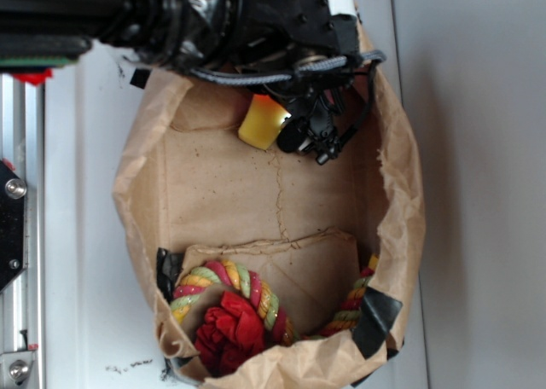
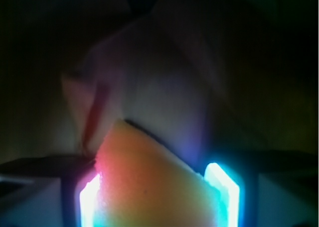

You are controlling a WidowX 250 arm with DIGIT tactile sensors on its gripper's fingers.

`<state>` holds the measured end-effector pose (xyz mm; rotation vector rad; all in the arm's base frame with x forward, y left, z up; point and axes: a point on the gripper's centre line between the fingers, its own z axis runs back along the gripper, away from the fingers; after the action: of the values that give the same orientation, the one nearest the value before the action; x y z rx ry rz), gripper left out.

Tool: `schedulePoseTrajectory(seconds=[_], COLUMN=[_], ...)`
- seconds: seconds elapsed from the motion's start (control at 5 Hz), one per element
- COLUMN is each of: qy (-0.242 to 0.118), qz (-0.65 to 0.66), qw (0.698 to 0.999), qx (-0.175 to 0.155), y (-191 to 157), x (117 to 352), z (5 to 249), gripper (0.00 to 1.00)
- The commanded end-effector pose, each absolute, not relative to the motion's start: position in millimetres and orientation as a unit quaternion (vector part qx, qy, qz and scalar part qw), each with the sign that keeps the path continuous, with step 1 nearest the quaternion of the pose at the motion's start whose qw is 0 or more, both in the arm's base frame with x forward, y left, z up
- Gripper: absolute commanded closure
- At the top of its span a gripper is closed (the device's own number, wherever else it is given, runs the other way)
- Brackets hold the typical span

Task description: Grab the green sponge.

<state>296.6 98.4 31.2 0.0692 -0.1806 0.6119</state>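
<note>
My gripper (image 2: 158, 197) is closed on the green sponge (image 2: 149, 182): in the wrist view the soft foam fills the gap between my two glowing fingers (image 2: 223, 189), touching both, its pointed wedge tip sticking out past them. The foam looks matte and finely pored, lit orange and yellow; I cannot make out its green layer from here.

The exterior view shows what the wrist view does not: the sponge (image 1: 263, 120) is a rounded yellow block at the upper end of a crumpled brown paper bag (image 1: 401, 184), just inside its rim, with my black arm (image 1: 196, 18) and looped cables (image 1: 281, 73) lying over that same rim and hiding the sponge's top. The bag is creased, torn along its edges and patched with black tape (image 1: 375, 316) at its lower corners. Its flat floor has a folded seam across it.

At the bag's far, lower end, well apart from the sponge, lies a braided rope toy (image 1: 226, 308) of red, yellow and green strands, curled around a frayed red knot. The bag rests on a pale grey table (image 1: 478, 193), beside a metal rail (image 1: 21, 193).

In the wrist view only dim brown paper folds show beyond the sponge.
</note>
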Motion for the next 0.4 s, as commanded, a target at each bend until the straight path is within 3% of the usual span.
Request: schedulePoseTrajectory(seconds=[0.0, 0.2], qy=[-0.145, -0.153], qz=[0.253, 0.224], qw=[0.956, 0.962], qx=[0.032, 0.040], y=[96.1, 78.5], x=[288.2, 285.6], z=[90.3, 110.5], gripper=[1.00, 1.00])
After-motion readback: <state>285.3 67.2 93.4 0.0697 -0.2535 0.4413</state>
